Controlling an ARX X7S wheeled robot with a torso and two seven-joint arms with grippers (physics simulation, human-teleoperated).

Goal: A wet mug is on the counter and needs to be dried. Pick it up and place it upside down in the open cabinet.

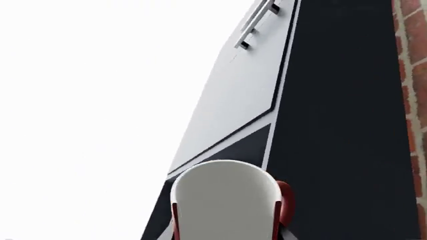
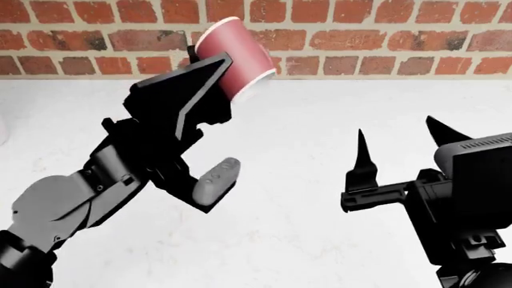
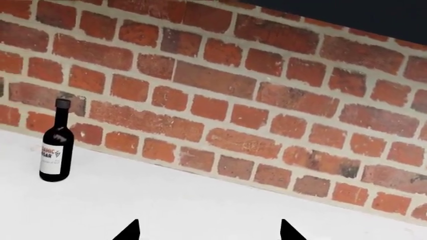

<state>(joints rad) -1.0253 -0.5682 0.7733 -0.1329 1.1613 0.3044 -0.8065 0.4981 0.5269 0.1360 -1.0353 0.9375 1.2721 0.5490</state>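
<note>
White counter — red brick wall

In the head view, the table spreads across the foreground and ends at the brick wall behind it. The left gripper is raised above the table at the left, with the mug tilted in its jaws in front of the wall, while the right gripper hangs above the table at the right, well apart from the mug. In the right wrist view, a wine bottle stands upright on the table close to the wall, and in the left wrist view a cabinet door lies beyond the mug.
</note>
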